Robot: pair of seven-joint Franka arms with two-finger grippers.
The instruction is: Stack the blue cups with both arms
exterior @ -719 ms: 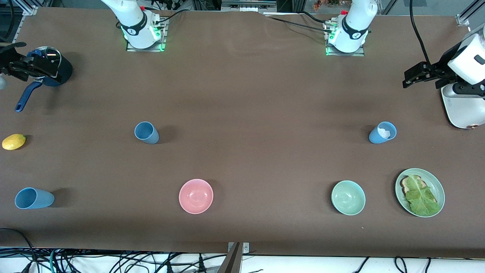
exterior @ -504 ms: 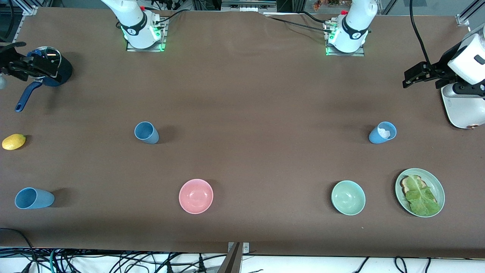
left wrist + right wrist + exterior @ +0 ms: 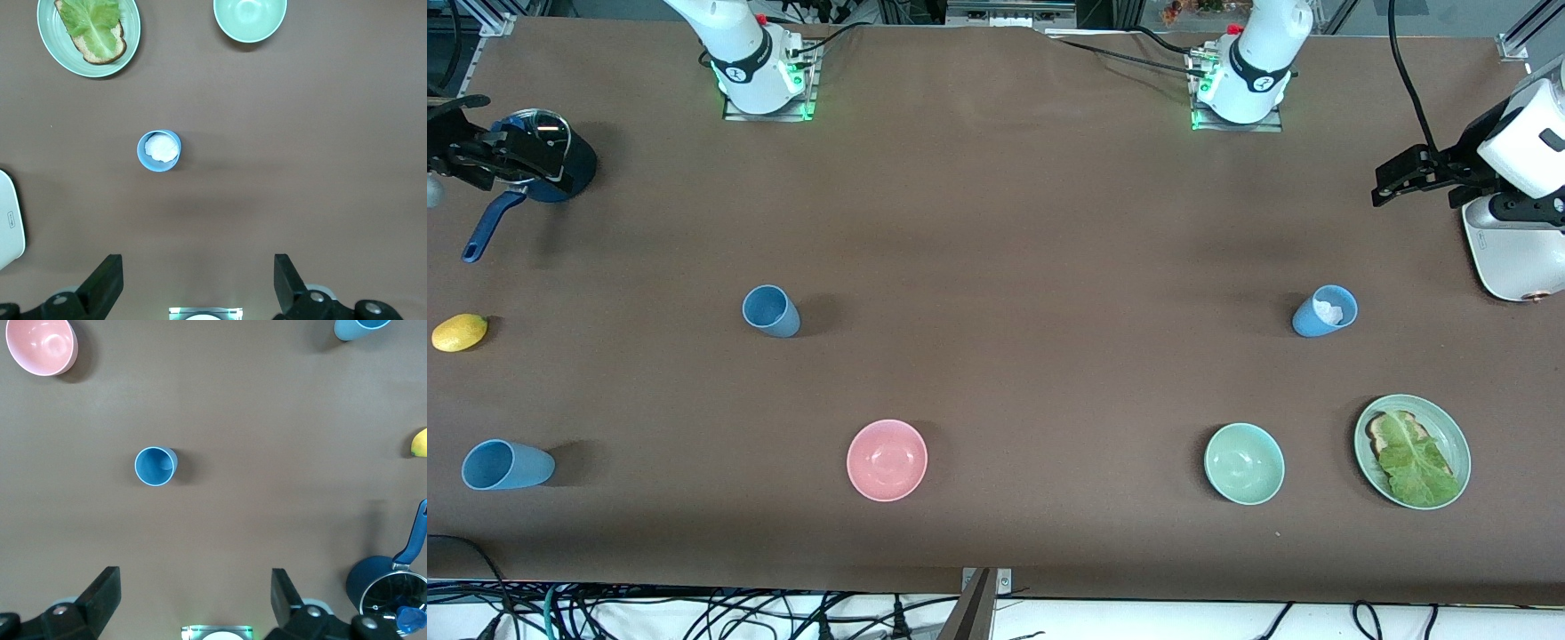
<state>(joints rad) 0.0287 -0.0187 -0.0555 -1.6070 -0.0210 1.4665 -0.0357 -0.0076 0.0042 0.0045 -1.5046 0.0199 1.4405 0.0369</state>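
Three blue cups are on the brown table. One [image 3: 771, 311] [image 3: 155, 467] stands empty, nearer the camera than the right arm's base. One [image 3: 1325, 311] [image 3: 159, 151] holds something white, nearer the camera than the left arm's base. The third [image 3: 507, 465] [image 3: 357, 327] is at the right arm's end near the front edge. My right gripper [image 3: 547, 169] [image 3: 193, 587] is open and empty, high over the table. My left gripper [image 3: 1385, 182] [image 3: 198, 270] is open and empty, also high up. Neither touches a cup.
A pink bowl [image 3: 887, 460] and a green bowl [image 3: 1244, 463] sit near the front edge. A green plate [image 3: 1449, 418] holds toast and lettuce. A dark-blue pot [image 3: 574, 173], a lemon [image 3: 459, 332] and a white appliance [image 3: 1507, 258] lie at the table's ends.
The right gripper has not moved. The cups and the left arm have not moved.
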